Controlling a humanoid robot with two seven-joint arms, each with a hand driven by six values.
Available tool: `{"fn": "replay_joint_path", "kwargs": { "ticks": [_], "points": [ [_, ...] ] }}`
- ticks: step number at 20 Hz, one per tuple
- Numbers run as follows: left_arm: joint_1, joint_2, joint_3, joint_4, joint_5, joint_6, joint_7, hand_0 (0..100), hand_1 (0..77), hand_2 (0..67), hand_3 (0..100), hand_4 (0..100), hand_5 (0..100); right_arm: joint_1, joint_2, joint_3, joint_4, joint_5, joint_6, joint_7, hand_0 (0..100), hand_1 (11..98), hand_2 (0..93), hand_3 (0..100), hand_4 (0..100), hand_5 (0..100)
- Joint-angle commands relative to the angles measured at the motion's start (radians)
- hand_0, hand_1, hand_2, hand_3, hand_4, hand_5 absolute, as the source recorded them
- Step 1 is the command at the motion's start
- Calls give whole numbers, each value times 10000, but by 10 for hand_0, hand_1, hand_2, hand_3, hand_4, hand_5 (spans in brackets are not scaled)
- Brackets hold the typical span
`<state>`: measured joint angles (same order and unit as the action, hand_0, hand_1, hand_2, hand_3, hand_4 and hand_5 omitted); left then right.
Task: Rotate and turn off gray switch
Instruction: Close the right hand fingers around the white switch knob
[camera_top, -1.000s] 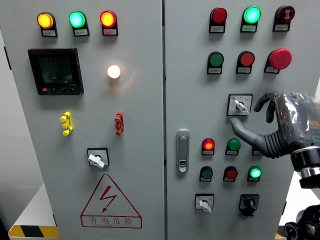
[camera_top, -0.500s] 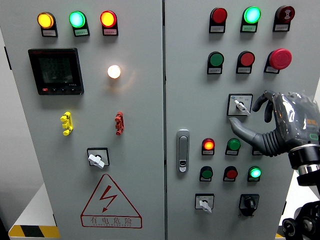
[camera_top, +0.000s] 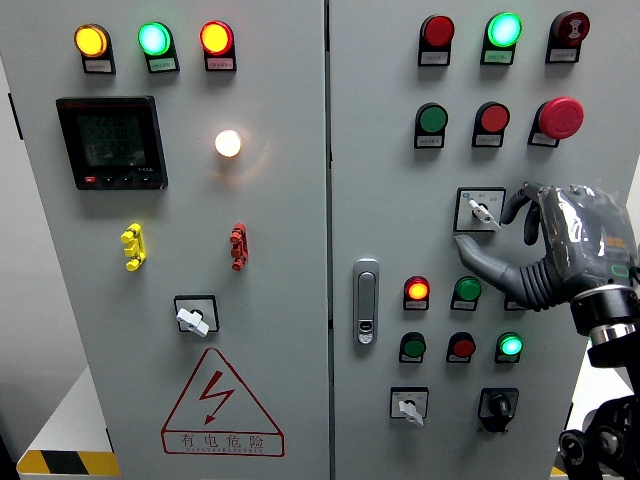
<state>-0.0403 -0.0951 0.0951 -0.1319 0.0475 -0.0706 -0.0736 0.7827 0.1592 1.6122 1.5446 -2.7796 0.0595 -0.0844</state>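
Gray switch (camera_top: 481, 211) sits on the right door of the control cabinet (camera_top: 330, 300), in a square plate a little above the middle, under the row with the red mushroom button (camera_top: 560, 117). Its small lever is tilted, with the tip pointing down and to the right.

The right hand (camera_top: 545, 250) comes in from the right edge and stands just beside this switch. The fingers are spread and slightly curled, and they hold nothing. The thumb (camera_top: 480, 256) reaches to the left under the switch plate, with its tip just below the lower left corner of the plate. One curled finger (camera_top: 516, 205) is at the right edge of the plate, very near the lever; I cannot tell if it touches the plate. So the switch lies between the thumb below and this finger on the right, but the lever itself is free.

Under the thumb there is a lit red lamp (camera_top: 417, 291) and a dark green button (camera_top: 467, 290). Lower, a lit green lamp (camera_top: 510, 346) shines, and at the bottom are a second gray selector (camera_top: 408, 406) and a black knob (camera_top: 497, 405). The door handle (camera_top: 366, 300) is to the left of these.

On the left door I see a dark display (camera_top: 111, 141), a glowing white lamp (camera_top: 228, 143) and a triangular warning sign (camera_top: 220, 404).
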Motion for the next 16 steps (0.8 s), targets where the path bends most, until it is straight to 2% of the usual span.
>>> {"fn": "replay_joint_path", "kwargs": {
  "ticks": [1, 16],
  "points": [
    [4, 0, 0, 0, 0, 0, 0, 849, 0, 134, 188, 83, 109, 58, -12, -15, -29, 0, 3, -15, 0, 346, 643, 885, 1000, 1000],
    [4, 0, 0, 0, 0, 0, 0, 848, 0, 134, 188, 83, 110, 73, -12, -61, -167, -15, 3, -15, 0, 351, 652, 897, 1000, 1000]
  ]
}}
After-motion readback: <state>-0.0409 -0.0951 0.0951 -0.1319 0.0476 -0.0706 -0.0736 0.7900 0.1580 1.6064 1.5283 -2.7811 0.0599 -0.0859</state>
